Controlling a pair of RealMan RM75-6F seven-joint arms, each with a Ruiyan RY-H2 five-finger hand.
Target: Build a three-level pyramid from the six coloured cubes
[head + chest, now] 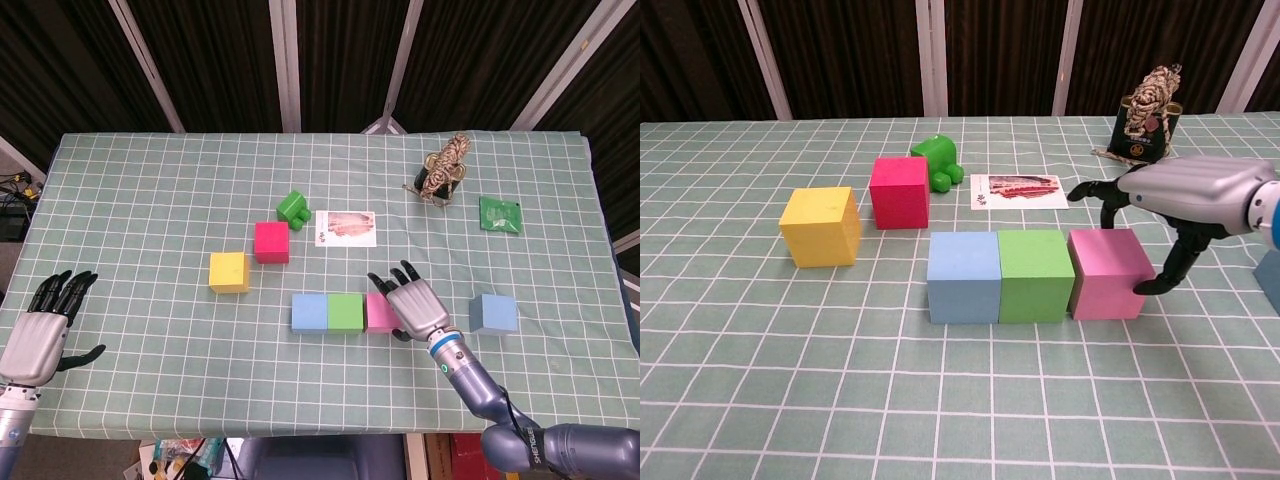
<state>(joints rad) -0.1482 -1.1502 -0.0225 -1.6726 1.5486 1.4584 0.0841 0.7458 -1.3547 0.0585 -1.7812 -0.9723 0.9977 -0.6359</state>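
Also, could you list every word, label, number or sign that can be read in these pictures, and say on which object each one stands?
No text can be read.
Printed card: a reddish picture with small marks at its left edge, too small to read.
Green packet: pale print, too blurred to read.
Tag on the rope bundle: no legible writing.
Coloured cubes, such as the pink cube: plain faces, no marks.

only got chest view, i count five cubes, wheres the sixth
Observer: Head view shows a second blue cube to the right of the right hand, apart from the pink cube.
Operator: and the left hand, cant see it
Observer: The left hand is at the near-left corner of the table, fingers apart, holding nothing.
Operator: anything else past my right edge
Observer: A green packet lies flat to the right of the twine bundle.
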